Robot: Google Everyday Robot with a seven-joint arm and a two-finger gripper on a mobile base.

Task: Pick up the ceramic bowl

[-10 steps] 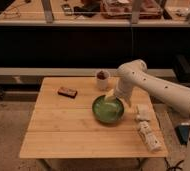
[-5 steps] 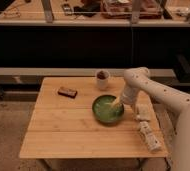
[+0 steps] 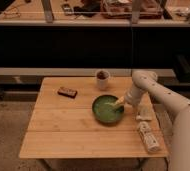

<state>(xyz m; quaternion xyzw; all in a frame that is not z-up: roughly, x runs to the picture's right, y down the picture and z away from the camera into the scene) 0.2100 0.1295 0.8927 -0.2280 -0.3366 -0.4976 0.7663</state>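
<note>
Ceramic bowl (image 3: 108,109) sits upright, mouth up, a little right of centre on the wooden surface (image 3: 63,131), about mid-depth. It is round in outline, so it has no long axis and points no particular way. Dark green rim, lighter mottled green inside.

Nearest the camera: bare planks along the front edge of the surface. At the near right corner lies a long pale packet (image 3: 149,136), its length running roughly front to back along the right edge. Just behind it is a smaller pale item (image 3: 144,115), close to the bowl's right side but apart from it.

Mid-depth: the claw (image 3: 119,103) is at the bowl's right rim, its yellowish tip reaching over the rim toward the inside. Contact with the rim: cannot tell. Open or closed: open. The white arm (image 3: 155,92) comes in from the right, bent at a rounded joint above the surface's far right part, and widens toward the lower right corner of the view.

Left of the bowl, well apart, a small dark flat block (image 3: 67,92) lies with its long side running left-right, slightly skewed.

Farther back, near the far edge, a small white cup (image 3: 103,79) with a dark inside stands upright, behind the bowl and apart from it.

Beyond the surface: a dark cabinet front (image 3: 63,50), and above it a shelf (image 3: 28,21) carrying things too blurred to name.
</note>
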